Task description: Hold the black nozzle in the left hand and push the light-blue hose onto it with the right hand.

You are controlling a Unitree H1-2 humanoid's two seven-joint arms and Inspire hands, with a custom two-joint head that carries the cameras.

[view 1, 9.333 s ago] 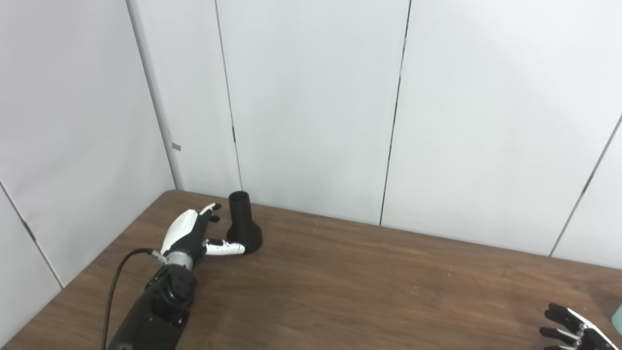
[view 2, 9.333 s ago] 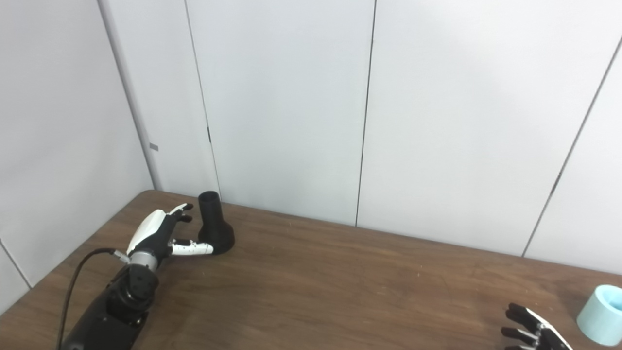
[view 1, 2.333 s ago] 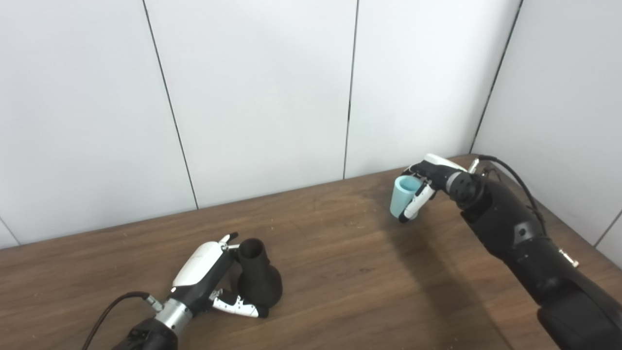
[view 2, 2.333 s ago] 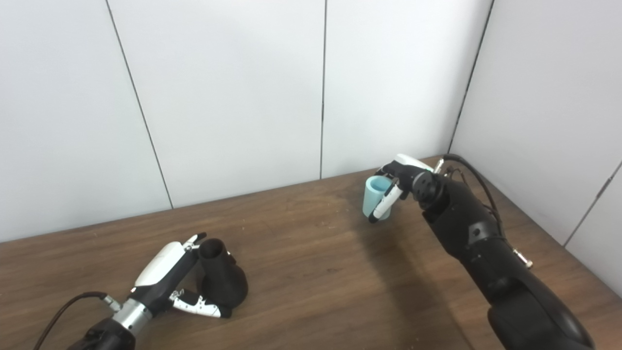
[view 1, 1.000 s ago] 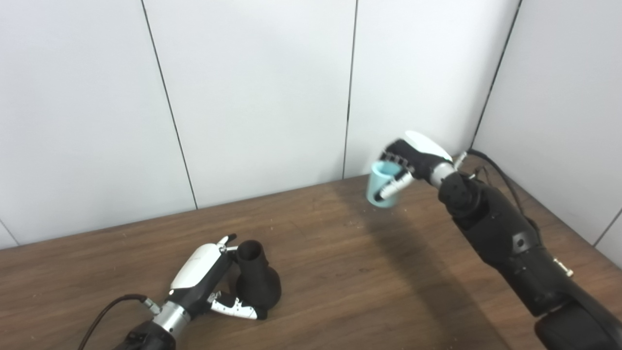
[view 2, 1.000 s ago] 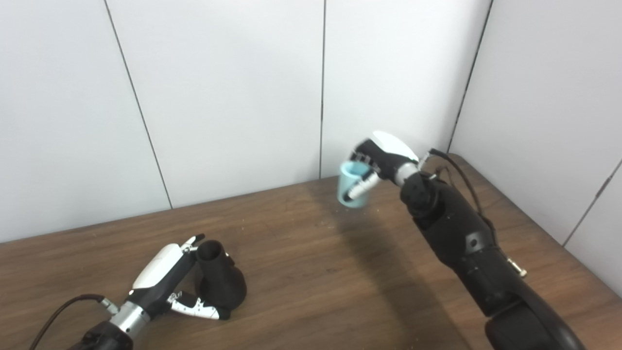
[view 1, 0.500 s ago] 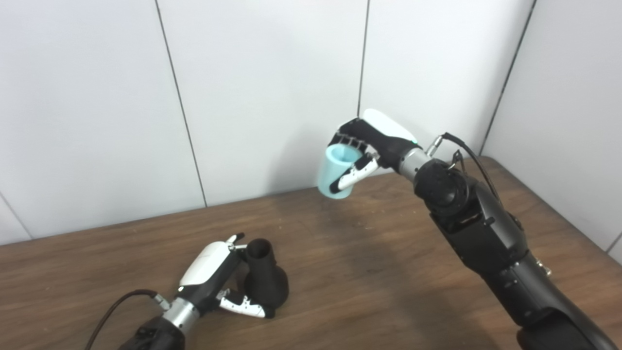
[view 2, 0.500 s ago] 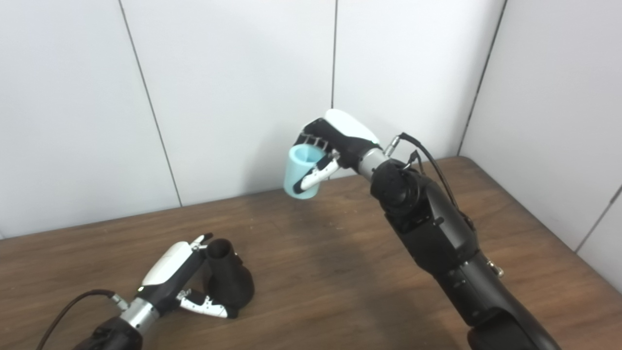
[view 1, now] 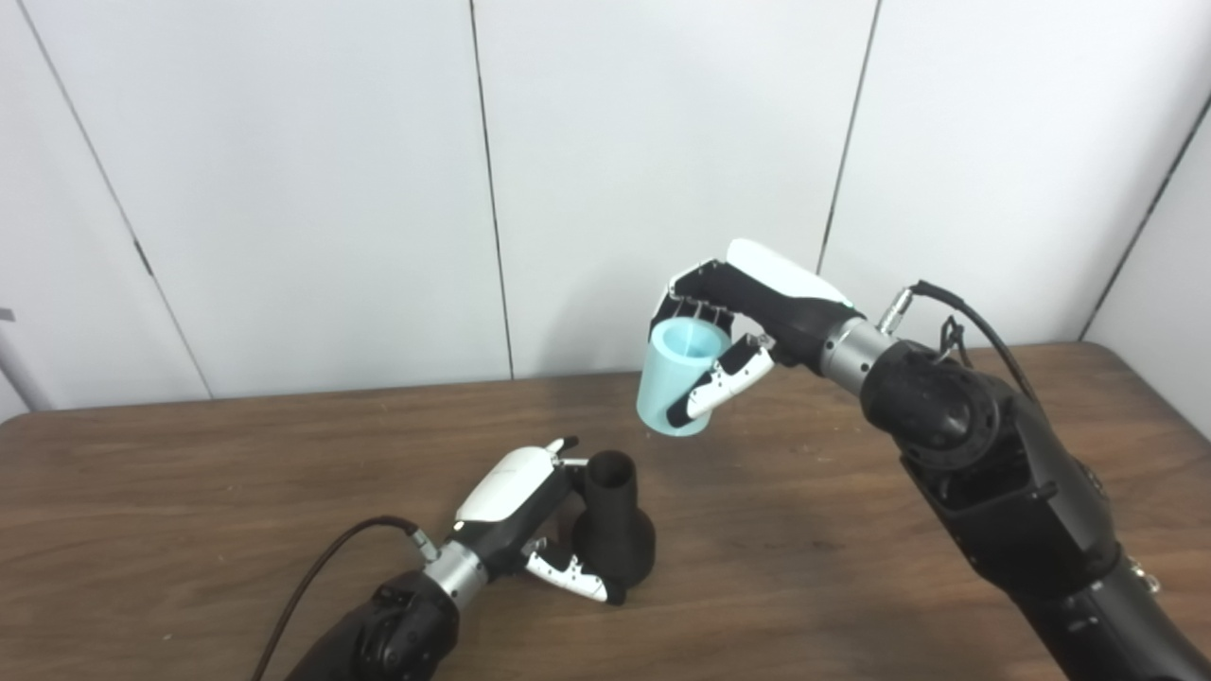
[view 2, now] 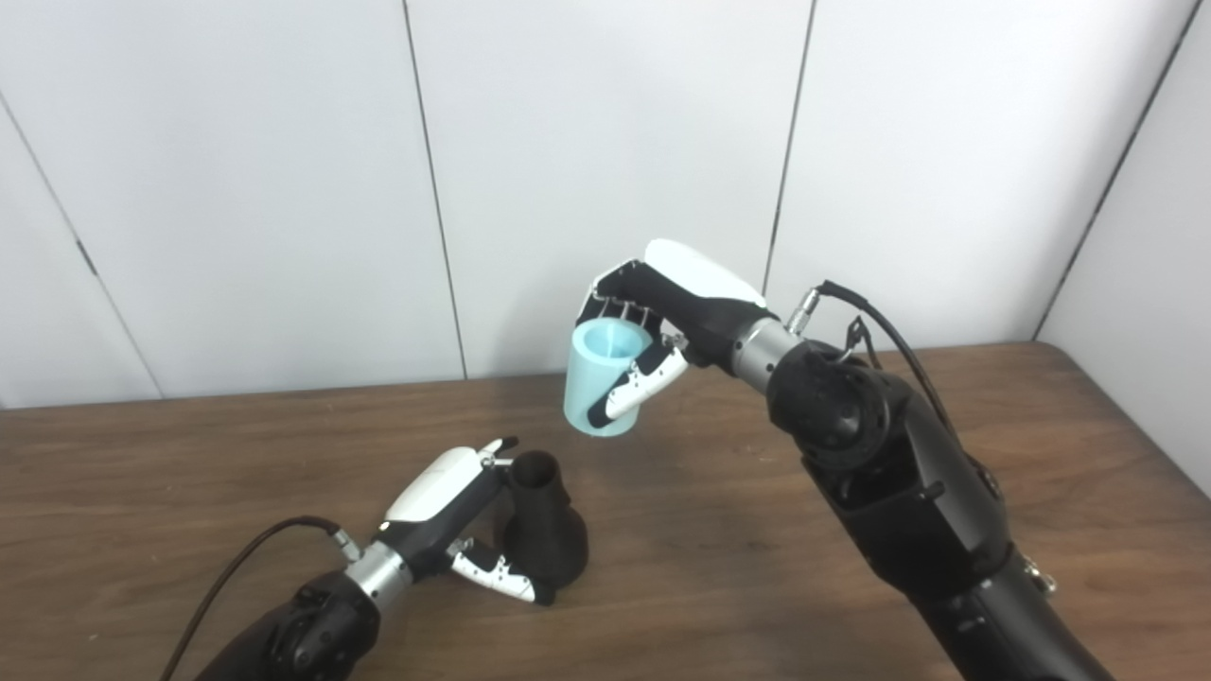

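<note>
Nozzle [view 1: 613,530] stands upright on table [view 1: 189,492], lower centre of frame, wide base down, open neck up. Left hand [view 1: 516,515] wrapped on it from the left: fingers behind the neck, thumb across the base front. Cable [view 1: 322,577] runs off the left wrist toward the bottom edge. Hose [view 1: 679,378], short light-blue tube, is in the air at frame centre, above and right of the nozzle, well apart from it, open end up, slightly tilted. Right hand [view 1: 747,312] pinching it, fingers over the far rim, thumb down the near side. White wall panels [view 1: 662,142] behind
</note>
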